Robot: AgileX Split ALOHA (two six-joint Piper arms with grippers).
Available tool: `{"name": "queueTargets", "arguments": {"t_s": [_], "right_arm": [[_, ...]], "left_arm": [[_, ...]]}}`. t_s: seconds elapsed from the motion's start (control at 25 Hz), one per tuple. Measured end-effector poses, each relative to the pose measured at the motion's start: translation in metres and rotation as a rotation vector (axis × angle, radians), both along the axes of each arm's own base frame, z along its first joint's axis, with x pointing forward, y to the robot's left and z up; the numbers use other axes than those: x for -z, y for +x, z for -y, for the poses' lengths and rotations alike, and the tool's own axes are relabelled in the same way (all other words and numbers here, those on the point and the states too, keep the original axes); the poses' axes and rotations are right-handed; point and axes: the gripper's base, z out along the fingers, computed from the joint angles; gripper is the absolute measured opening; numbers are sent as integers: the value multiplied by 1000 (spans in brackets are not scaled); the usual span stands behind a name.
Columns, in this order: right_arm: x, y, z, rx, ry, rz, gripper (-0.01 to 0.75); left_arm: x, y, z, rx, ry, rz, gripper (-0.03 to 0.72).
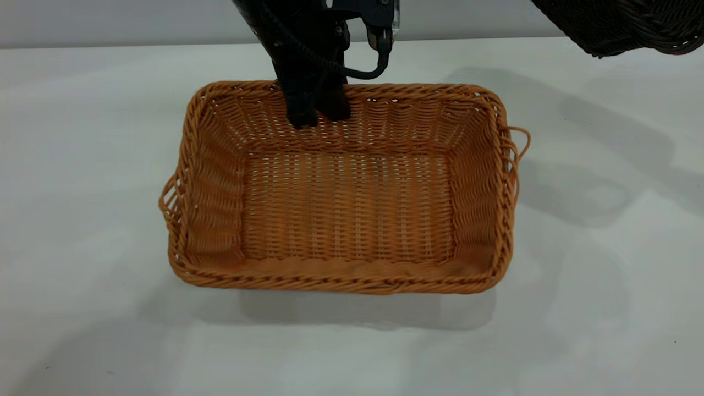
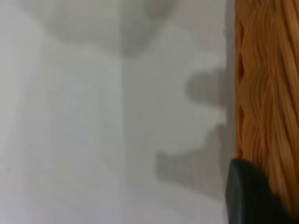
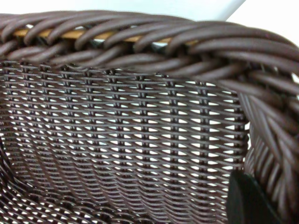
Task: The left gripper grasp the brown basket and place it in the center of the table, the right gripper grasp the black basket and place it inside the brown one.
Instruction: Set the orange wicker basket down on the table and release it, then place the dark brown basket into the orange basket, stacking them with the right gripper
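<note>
The brown basket [image 1: 341, 220] sits tilted near the middle of the pale surface [image 1: 82, 137], its long sides running left to right and a small loop at its right end. The left end effector [image 1: 318, 113] reaches down over the far rim, one finger inside the far wall, starting to let go of that wall. The black basket [image 1: 627, 25] hangs off the surface at the far right, well apart from the brown one. The right end effector [image 3: 252, 200] grips its braided rim.
</note>
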Motion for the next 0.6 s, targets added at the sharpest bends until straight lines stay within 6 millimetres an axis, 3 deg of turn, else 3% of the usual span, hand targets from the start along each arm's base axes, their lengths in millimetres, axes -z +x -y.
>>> {"name": "queueTargets", "arguments": {"t_s": [0.2, 0.32, 0.52, 0.6], "right_arm": [[1, -1, -1, -12, 3, -22, 76], [2, -2, -2, -27, -5, -30, 76], [4, -5, -3, -52, -15, -53, 76], [5, -7, -4, -78, -24, -77, 76]], "left_arm": [[-1, 1, 0, -8, -8, 10, 351], [-1, 2, 1, -46, -30, 9, 429], [-13, 10, -2, -186, -132, 43, 468], [-27, 18, -15, -317, -205, 17, 468]]}}
